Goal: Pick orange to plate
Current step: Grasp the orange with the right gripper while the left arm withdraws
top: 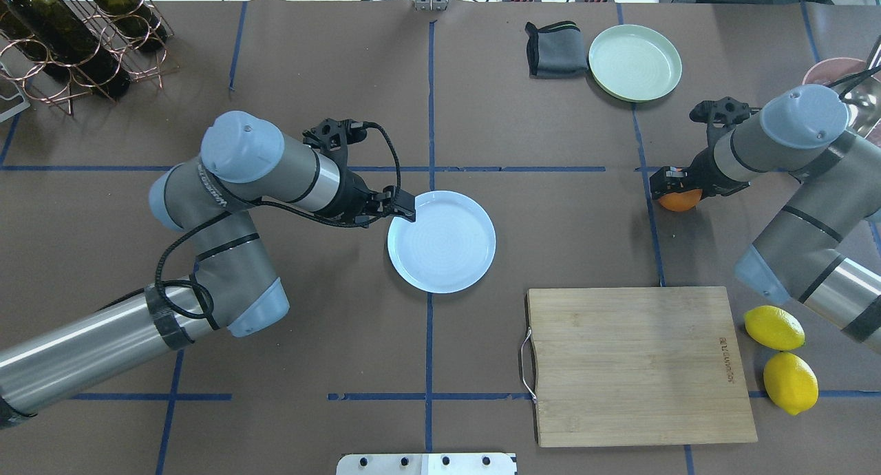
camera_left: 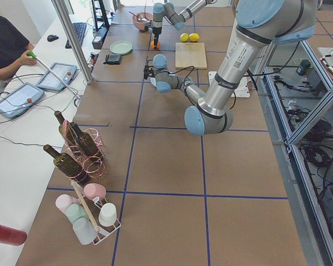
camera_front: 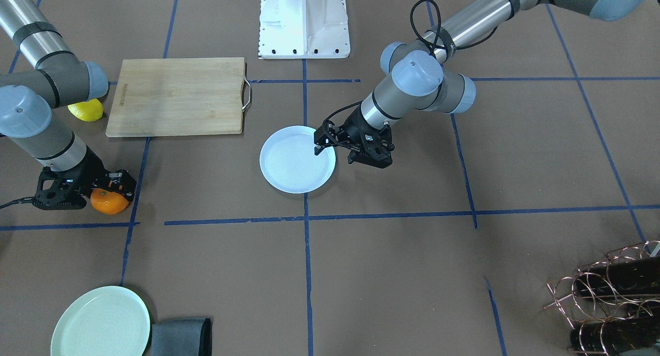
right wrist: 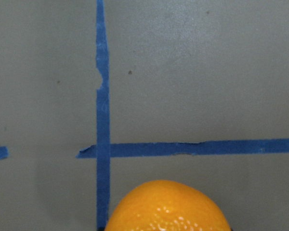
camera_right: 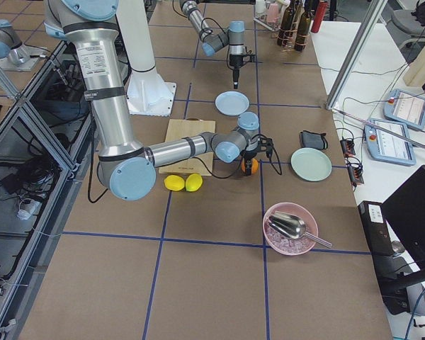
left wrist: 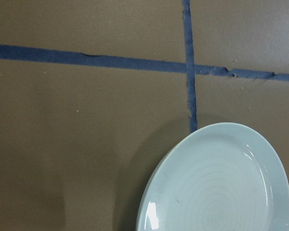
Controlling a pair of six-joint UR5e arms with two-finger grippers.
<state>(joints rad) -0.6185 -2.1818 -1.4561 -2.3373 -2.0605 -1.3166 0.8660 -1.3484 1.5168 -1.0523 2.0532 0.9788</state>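
Note:
The orange (camera_front: 109, 202) sits on the table on my right side, well away from the plate. My right gripper (camera_front: 111, 190) comes down over the fruit and is starting to close on the orange (top: 679, 201), which fills the bottom of the right wrist view (right wrist: 167, 208). The pale bluish-white plate (camera_front: 296, 165) lies near the table's middle, with nothing on it. My left gripper (camera_front: 334, 155) hovers open at the plate's rim (top: 396, 244), one finger over the plate. The left wrist view shows only part of the plate (left wrist: 221, 187).
A wooden cutting board (top: 637, 365) lies between the plate and two yellow lemons (top: 774, 327). A mint-green plate (top: 634, 62) and a grey cloth (top: 556, 48) sit at the far side. A wine-bottle rack (top: 69, 41) stands far left, and a pink bowl with a scoop (camera_right: 290, 228) far right.

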